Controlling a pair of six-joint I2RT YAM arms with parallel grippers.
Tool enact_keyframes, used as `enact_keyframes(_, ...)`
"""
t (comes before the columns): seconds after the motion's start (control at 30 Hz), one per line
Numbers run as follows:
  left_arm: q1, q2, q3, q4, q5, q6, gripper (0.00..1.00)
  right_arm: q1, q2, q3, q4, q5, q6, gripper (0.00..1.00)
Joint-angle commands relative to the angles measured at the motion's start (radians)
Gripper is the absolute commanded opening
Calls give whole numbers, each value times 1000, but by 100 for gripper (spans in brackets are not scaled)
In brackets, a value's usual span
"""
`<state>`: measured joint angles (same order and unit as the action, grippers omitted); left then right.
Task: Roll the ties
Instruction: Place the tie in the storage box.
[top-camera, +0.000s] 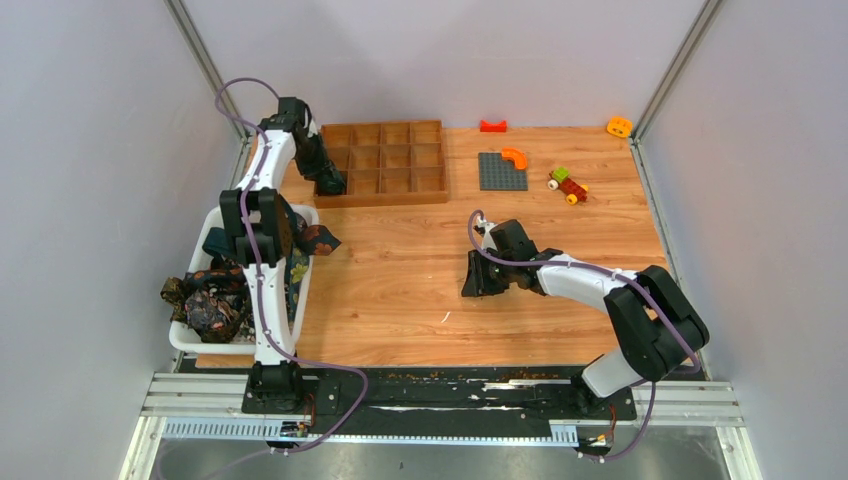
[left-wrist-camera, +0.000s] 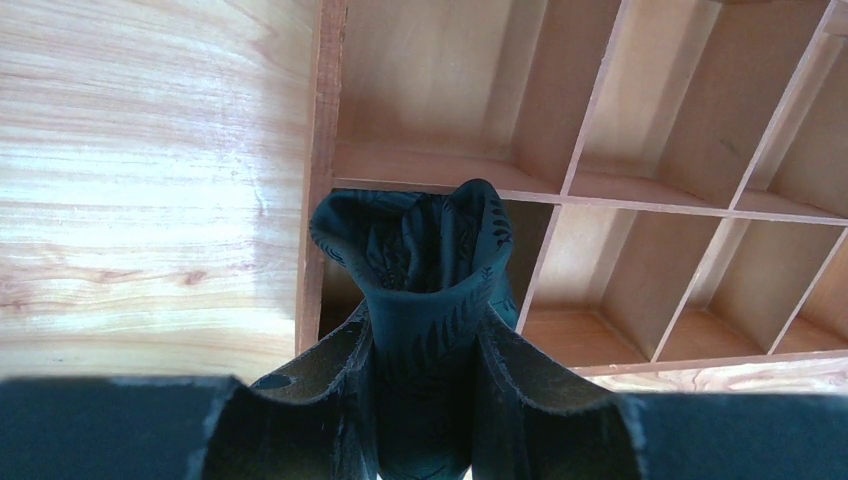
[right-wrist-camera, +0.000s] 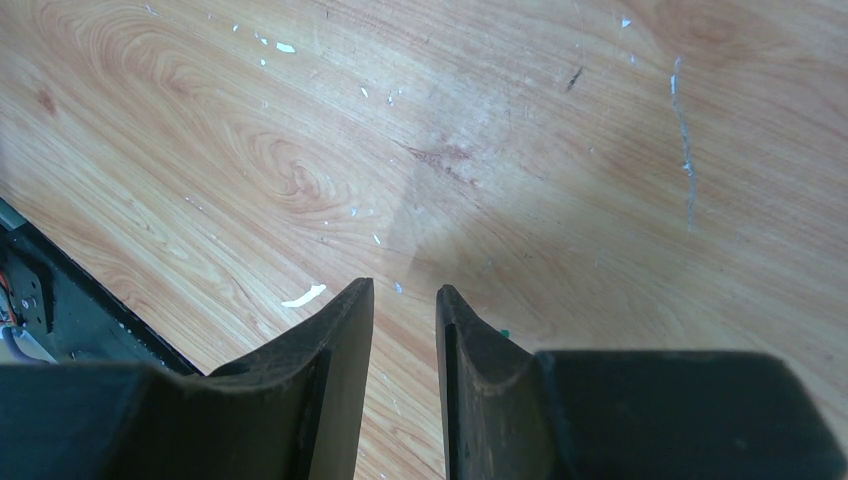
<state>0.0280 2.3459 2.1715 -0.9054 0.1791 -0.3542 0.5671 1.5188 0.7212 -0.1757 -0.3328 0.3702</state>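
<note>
Progress, partway: left gripper clamps one rolled dark teal tie just above a left-edge compartment of the wooden divided tray. Right gripper, jaws narrowly parted and empty, hovers over the tabletop. Several ties lie heaped, not yet rolled, in the white basket.

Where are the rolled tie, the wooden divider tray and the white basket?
rolled tie (left-wrist-camera: 420, 255): left wrist view, on the folded fabric at the roll's top end.
wooden divider tray (top-camera: 385, 200): top external view, on its near wall.
white basket (top-camera: 210, 347): top external view, on its near rim.
</note>
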Motion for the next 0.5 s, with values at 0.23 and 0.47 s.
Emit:
enact_keyframes(0.23, -4, 22, -29, 61, -80, 13, 20, 3, 6, 36, 36, -17, -19, 30)
enact_keyframes(0.47, -52, 5, -96, 105, -106, 1, 37, 3, 10, 37, 35, -20, -21, 30)
